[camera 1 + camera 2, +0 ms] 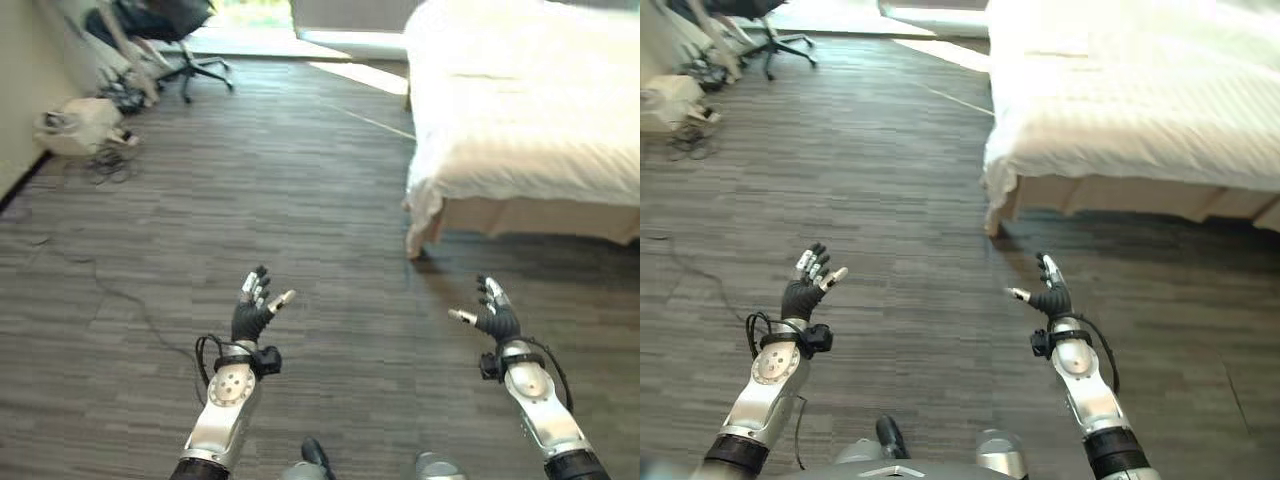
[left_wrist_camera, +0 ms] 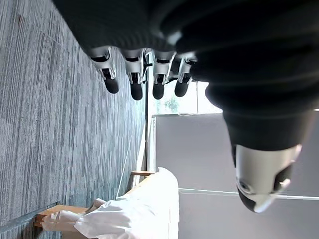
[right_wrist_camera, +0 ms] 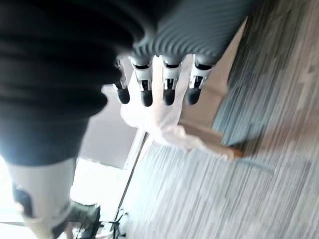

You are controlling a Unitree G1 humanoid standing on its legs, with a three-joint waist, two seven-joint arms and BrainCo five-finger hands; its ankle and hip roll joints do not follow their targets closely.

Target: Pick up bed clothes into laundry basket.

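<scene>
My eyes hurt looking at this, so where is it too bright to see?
In the left eye view, sunlight whitens the white quilted bed top and a floor patch by the window; in the right wrist view, the window glows blank beside the right hand.

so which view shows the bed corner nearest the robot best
The left eye view: the bed and its hanging white sheet corner sit unobstructed. The right eye view matches it; both wrist views catch it partly, behind fingers.

Bed (image 1: 530, 110): white covers, faint stripes. Floor (image 1: 250, 200): grey-brown, streaked plank pattern. Office chair (image 1: 165, 30): black.
</scene>
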